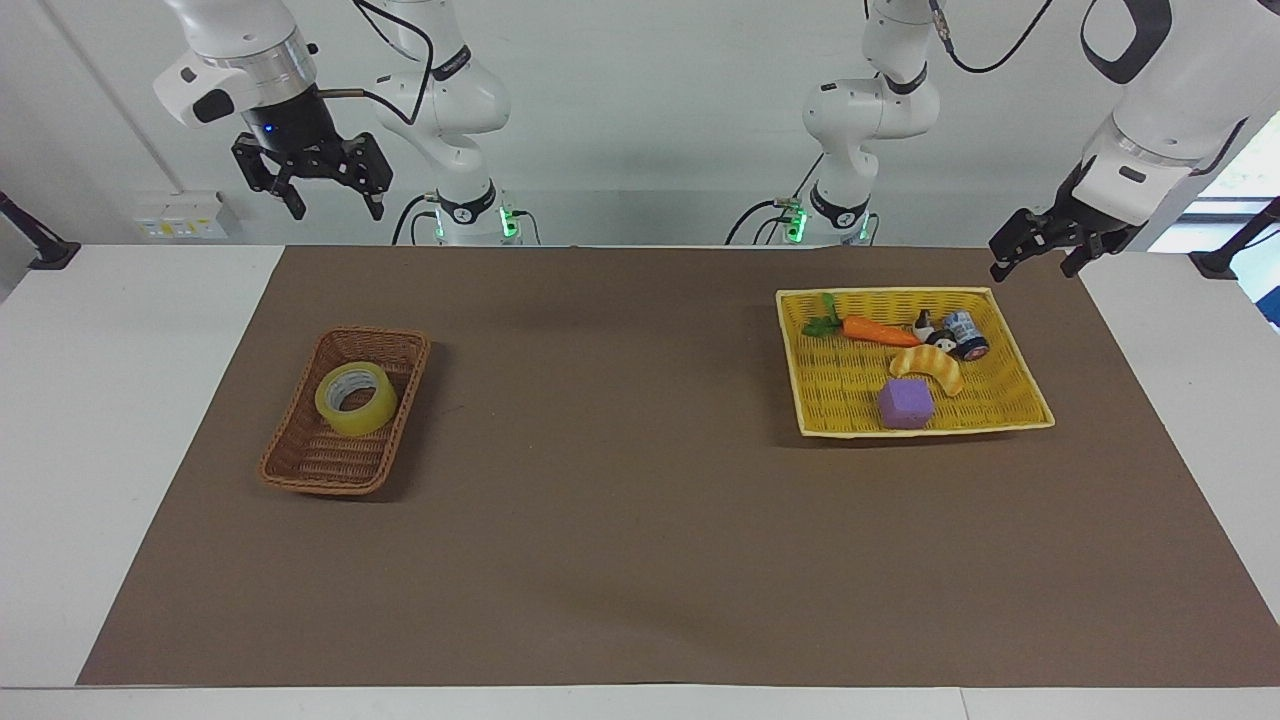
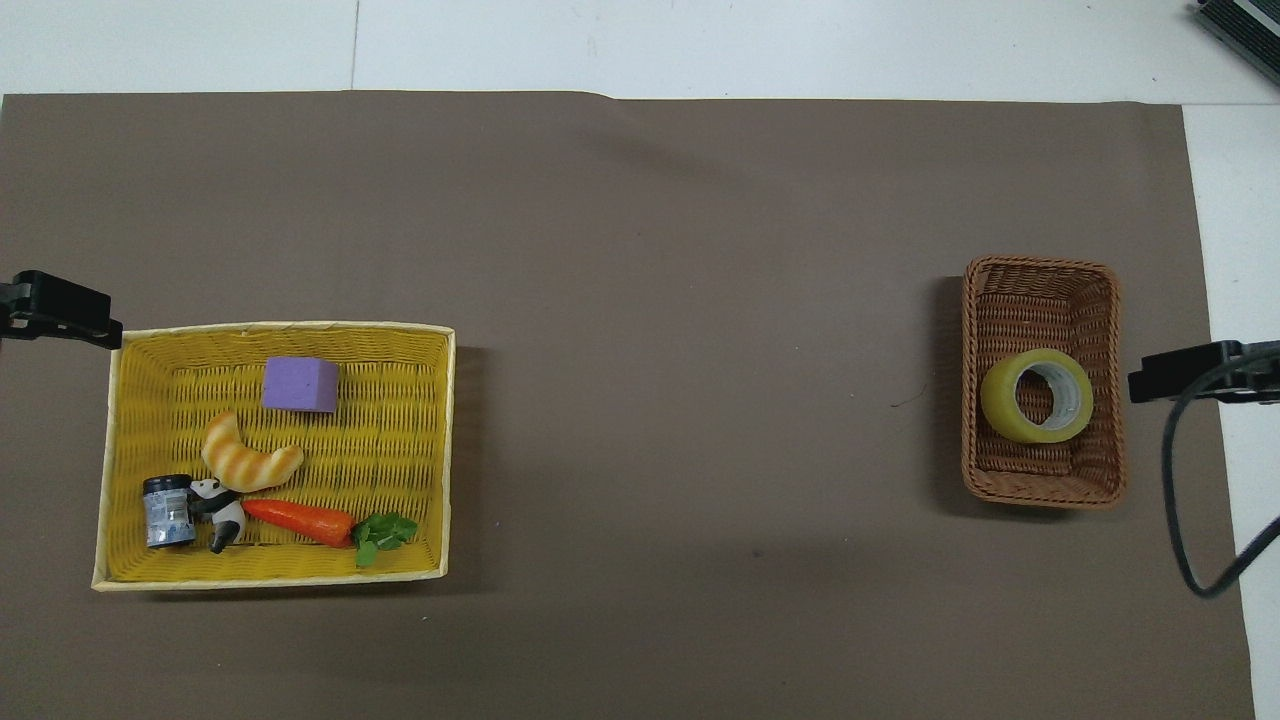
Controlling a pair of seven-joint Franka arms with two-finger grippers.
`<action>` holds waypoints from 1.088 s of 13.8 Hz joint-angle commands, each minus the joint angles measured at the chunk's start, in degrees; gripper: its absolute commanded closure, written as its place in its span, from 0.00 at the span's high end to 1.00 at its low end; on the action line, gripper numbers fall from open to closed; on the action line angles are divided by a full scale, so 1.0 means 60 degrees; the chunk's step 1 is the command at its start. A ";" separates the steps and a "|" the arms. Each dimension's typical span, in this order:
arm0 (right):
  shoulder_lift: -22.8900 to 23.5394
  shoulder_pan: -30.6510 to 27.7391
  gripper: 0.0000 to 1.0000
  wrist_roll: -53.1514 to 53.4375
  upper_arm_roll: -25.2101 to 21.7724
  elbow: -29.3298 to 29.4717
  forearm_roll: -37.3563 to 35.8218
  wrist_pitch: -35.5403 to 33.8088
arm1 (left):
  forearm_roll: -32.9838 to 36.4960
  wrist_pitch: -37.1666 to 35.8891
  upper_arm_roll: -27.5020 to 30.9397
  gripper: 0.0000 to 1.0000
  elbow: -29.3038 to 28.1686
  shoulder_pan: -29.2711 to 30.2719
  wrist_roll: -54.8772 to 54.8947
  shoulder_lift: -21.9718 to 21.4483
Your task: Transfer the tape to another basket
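The yellow tape (image 1: pixel 355 399) lies tilted in the brown wicker basket (image 1: pixel 322 482) at the right arm's end of the mat; both also show in the overhead view, the tape (image 2: pixel 1037 396) in the part of the basket (image 2: pixel 1040 268) nearer to the robots. My right gripper (image 1: pixel 336 208) is open and empty, raised high above the table, apart from the basket; its tip (image 2: pixel 1185 370) shows beside the basket from above. My left gripper (image 1: pixel 1034 262) waits open and empty by the yellow tray's corner.
A wide yellow woven tray (image 1: pixel 915 431) at the left arm's end holds a carrot (image 1: pixel 878 330), a croissant toy (image 1: pixel 930 364), a purple block (image 1: pixel 905 403), a panda figure and a small can (image 1: pixel 967 333). Brown mat (image 1: pixel 620 480) covers the table.
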 commanded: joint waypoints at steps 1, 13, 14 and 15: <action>-0.0333 -0.0224 1.00 -0.0355 0.0052 -0.0442 -0.0292 0.0041 | 0.0056 -0.0147 -0.0079 1.00 -0.0023 0.0115 0.0086 -0.0058; -0.0261 -0.0209 1.00 -0.0370 0.0066 -0.0356 -0.0278 0.0114 | 0.0056 -0.0176 -0.0079 1.00 -0.0037 0.0115 0.0086 -0.0058; -0.0261 -0.0209 1.00 -0.0355 0.0066 -0.0355 -0.0278 0.0114 | 0.0056 -0.0176 -0.0079 1.00 -0.0037 0.0115 0.0086 -0.0058; -0.0261 -0.0209 1.00 -0.0370 0.0066 -0.0370 -0.0278 0.0114 | 0.0056 -0.0176 -0.0079 1.00 -0.0037 0.0115 0.0086 -0.0058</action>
